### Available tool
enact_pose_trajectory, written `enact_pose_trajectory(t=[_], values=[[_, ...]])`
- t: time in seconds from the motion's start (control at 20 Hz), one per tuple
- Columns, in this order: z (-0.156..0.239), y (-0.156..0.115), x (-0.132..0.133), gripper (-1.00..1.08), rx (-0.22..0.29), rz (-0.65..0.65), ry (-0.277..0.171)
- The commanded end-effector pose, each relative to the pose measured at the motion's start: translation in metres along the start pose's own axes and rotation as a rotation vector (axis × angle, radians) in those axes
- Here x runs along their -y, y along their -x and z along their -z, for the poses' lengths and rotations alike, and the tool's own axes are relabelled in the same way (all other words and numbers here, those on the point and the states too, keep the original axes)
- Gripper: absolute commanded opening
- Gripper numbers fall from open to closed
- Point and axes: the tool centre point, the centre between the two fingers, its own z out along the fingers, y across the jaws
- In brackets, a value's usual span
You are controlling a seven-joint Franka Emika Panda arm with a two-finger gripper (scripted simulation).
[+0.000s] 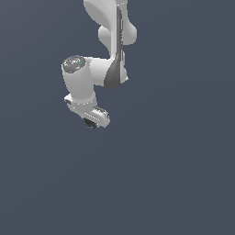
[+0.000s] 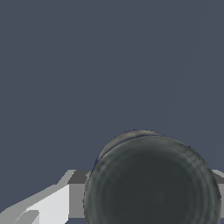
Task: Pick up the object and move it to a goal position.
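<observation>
In the exterior view the white arm reaches down from the top, and its gripper (image 1: 92, 122) sits under the white hand. The object (image 1: 88, 123), a tiny blackish roundish lump, shows just at the hand's lower edge between the small dark fingertips. In the wrist view the object (image 2: 151, 183) is a large dark can seen end-on, with a faint blue rim that fills the space between the two grey fingers (image 2: 78, 177). The gripper (image 2: 148, 175) is shut on it. The object's lower part is cut off by the picture edge.
A plain dark blue-grey surface (image 1: 174, 174) fills both views around the arm. No other objects, containers or edges show. No goal marker shows.
</observation>
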Motion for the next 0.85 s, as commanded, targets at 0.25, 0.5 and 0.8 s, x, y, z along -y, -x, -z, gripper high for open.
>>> enact_pose_trajectory(t=[0.25,0.5,0.8], values=[[0.048,-0.029,-0.001,-1.0,0.0,0.0,0.0],[0.065,-0.04,-0.001,-1.0,0.0,0.001,0.0],[0.071,-0.044,-0.001,-1.0,0.001,0.001,-0.001]])
